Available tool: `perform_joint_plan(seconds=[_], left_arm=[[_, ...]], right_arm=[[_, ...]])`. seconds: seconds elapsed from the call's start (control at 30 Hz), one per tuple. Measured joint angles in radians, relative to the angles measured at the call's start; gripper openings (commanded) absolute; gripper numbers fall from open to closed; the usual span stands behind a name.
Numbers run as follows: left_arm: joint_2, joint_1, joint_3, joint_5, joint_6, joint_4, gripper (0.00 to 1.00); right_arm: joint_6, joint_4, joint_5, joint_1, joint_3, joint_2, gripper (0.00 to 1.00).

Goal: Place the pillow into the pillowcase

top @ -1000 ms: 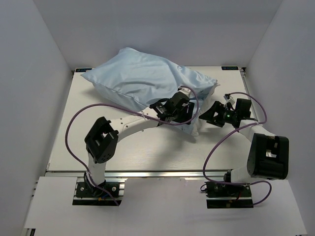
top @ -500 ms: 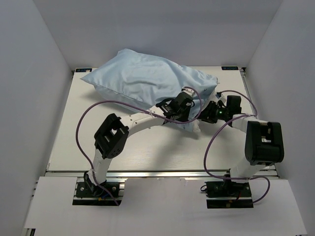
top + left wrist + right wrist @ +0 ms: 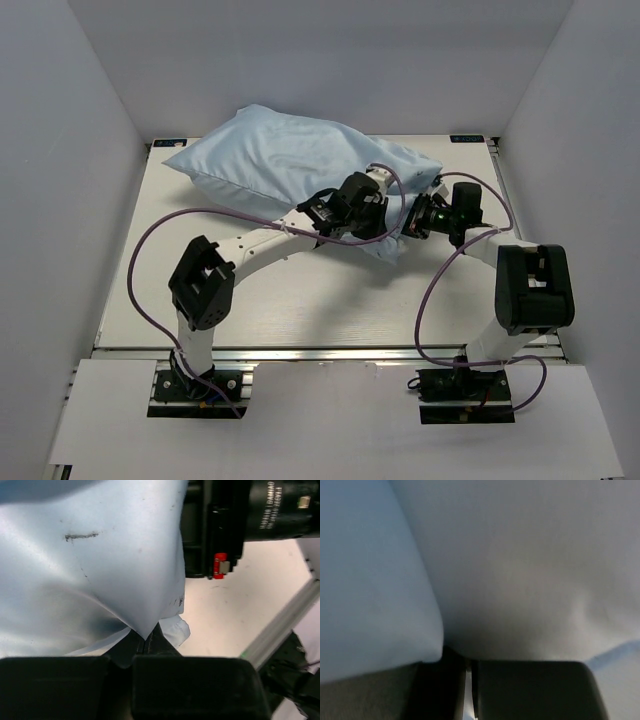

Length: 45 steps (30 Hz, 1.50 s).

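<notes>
pillowcase [image 3: 290, 160]: looks thin, limp, light, likely slippery | hold: open-end hem | left gripper [image 3: 145, 647]: pinching hem | right gripper [image 3: 468, 667]: pinching cloth too

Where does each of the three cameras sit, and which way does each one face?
Top external: above and behind the bases, looking down on the table, the pillowcase, left gripper and right gripper.
Left wrist: on the left wrist, facing along its closed fingers into pinched pillowcase; the right arm is behind.
Right wrist: on the right wrist, pressed into cloth above its closed fingers.
Shared: the pillowcase, in all three.
</notes>
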Motion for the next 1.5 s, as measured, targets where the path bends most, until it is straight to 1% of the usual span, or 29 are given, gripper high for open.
perform_joint_plan(seconds=[0.2,0.33,0.4,0.43,0.47,0.5,0.53,0.57,0.6,0.67,0.7,0.73,0.77,0.87,0.93,1.0,1.07,1.1,1.13,1.17,1.23,1.3,1.37,1.5], left_arm=[[-0.006,0.016,-0.001,0.094,-0.048,0.036,0.00],[-0.006,-0.013,0.002,0.281,-0.124,0.126,0.00],[-0.004,-0.035,0.016,0.336,-0.149,0.134,0.00],[0.000,-0.043,0.030,0.360,-0.159,0.139,0.00],[0.003,-0.049,0.049,0.382,-0.167,0.140,0.15],[0.009,-0.052,0.070,0.399,-0.170,0.141,0.25],[0.011,-0.054,0.086,0.413,-0.173,0.142,0.34],[0.011,-0.056,0.093,0.429,-0.176,0.140,0.40],[0.010,-0.058,0.095,0.436,-0.172,0.137,0.51],[0.008,-0.065,0.092,0.447,-0.169,0.121,0.54],[0.006,-0.067,0.086,0.447,-0.166,0.114,0.57],[0.002,-0.068,0.075,0.447,-0.164,0.106,0.62],[-0.008,-0.068,0.060,0.446,-0.162,0.095,0.64],[-0.064,-0.052,0.017,0.438,-0.152,0.051,0.67],[-0.131,-0.037,-0.001,0.434,-0.143,0.014,0.68],[-0.205,-0.010,-0.002,0.424,-0.129,-0.018,0.69],[-0.287,0.032,0.004,0.404,-0.111,-0.051,0.70],[-0.327,0.056,0.011,0.390,-0.100,-0.072,0.71],[-0.367,0.081,0.021,0.367,-0.089,-0.093,0.75],[-0.399,0.104,0.028,0.347,-0.076,-0.105,0.76],[-0.457,0.153,0.033,0.286,-0.058,-0.131,0.77],[-0.499,0.212,0.033,0.225,-0.042,-0.165,0.77],[-0.516,0.278,0.029,0.181,-0.030,-0.188,0.78],[-0.501,0.460,-0.034,0.117,-0.018,-0.195,0.78]], right_arm=[[0.141,0.100,-0.014,0.010,-0.011,0.015,0.02],[0.179,0.159,0.047,0.010,-0.031,0.047,0.10],[0.185,0.170,0.060,0.002,-0.031,0.054,0.12],[0.184,0.171,0.060,-0.006,-0.031,0.054,0.15],[0.176,0.169,0.058,-0.015,-0.031,0.054,0.17],[0.163,0.164,0.055,-0.024,-0.030,0.054,0.21],[0.141,0.149,0.049,-0.033,-0.026,0.054,0.30],[0.114,0.122,0.044,-0.040,-0.018,0.054,0.35],[0.068,0.082,0.042,-0.044,-0.001,0.055,0.40],[-0.057,-0.029,0.037,-0.050,0.051,0.055,0.48],[-0.141,-0.107,0.037,-0.055,0.089,0.055,0.51],[-0.216,-0.171,0.039,-0.063,0.117,0.054,0.53],[-0.309,-0.251,0.040,-0.074,0.148,0.048,0.54],[-0.535,-0.449,0.040,-0.158,0.188,0.013,0.56],[-0.683,-0.590,0.050,-0.252,0.219,-0.009,0.57],[-0.803,-0.692,0.072,-0.344,0.262,-0.024,0.57],[-0.909,-0.770,0.095,-0.426,0.317,-0.042,0.59],[-0.947,-0.797,0.100,-0.451,0.343,-0.055,0.60],[-0.988,-0.822,0.098,-0.470,0.375,-0.072,0.63],[-1.012,-0.833,0.091,-0.474,0.400,-0.092,0.64],[-1.036,-0.835,0.039,-0.462,0.434,-0.136,0.63],[-1.028,-0.815,-0.014,-0.420,0.455,-0.174,0.61],[-1.006,-0.774,-0.046,-0.328,0.459,-0.206,0.60],[-0.879,-0.591,-0.061,-0.061,0.426,-0.201,0.58]])
